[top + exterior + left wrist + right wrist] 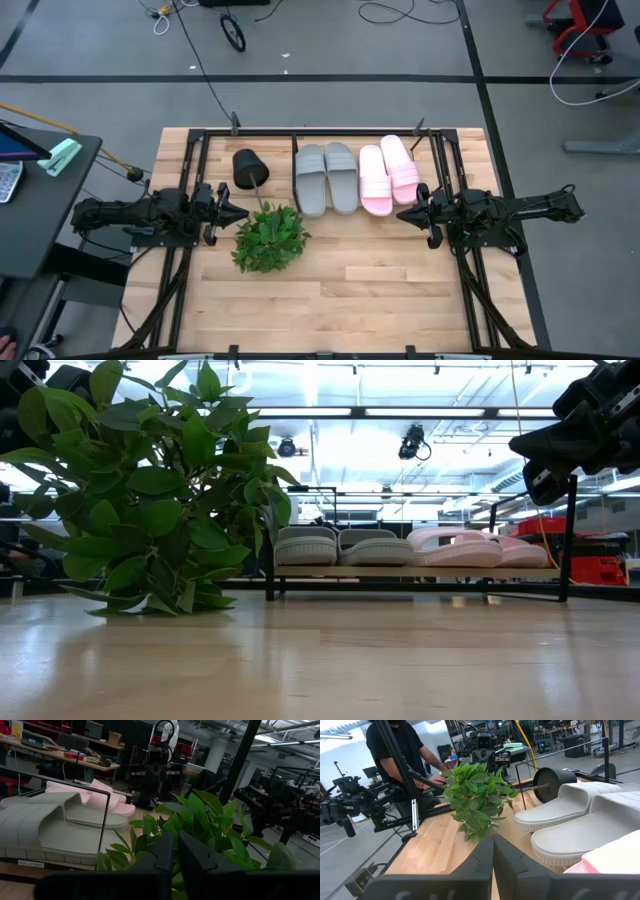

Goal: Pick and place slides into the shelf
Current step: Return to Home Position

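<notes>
Two claws held level, pointing inward: L claw [241,213] & R claw [404,214] both closed, empty.

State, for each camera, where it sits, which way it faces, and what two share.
High: above the table, looking straight down; both arms, left gripper, right gripper.
Low: tabletop height, facing the shelf; arms overhead.
Left wrist: on left arm, facing plant; own fingers.
Right wrist: on right arm, facing plant; own fingers.
All share the grey slides.
</notes>
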### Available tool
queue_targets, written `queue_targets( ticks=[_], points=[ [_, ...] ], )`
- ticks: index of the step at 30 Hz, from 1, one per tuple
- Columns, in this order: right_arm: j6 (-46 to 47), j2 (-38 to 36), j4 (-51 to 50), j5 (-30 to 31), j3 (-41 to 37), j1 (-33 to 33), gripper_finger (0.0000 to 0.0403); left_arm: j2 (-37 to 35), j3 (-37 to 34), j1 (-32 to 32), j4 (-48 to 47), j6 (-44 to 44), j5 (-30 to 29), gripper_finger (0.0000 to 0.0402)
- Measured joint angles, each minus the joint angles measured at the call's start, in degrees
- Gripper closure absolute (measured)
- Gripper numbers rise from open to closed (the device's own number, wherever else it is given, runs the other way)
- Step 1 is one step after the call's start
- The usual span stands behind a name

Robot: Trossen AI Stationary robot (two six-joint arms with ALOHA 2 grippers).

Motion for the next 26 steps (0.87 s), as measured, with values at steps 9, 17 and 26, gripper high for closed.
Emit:
queue_targets(
  ticks=[9,17,26],
  points=[
    [0.00,0.00,0.00,0.02,0.00,-0.02,0.0389,0.02,0.00,-0.01,-0.01,0.02,0.00,0.0365],
    [0.02,0.00,0.02,0.00,0.00,-0.02,0.0389,-0.01,0.00,-0.02,-0.02,0.00,0.00,0.0378],
    [0.01,0.00,0.02,0.02,-0.02,0.00,0.0389,0.01,0.00,-0.02,0.00,0.00,0.00,0.0368]
  ],
)
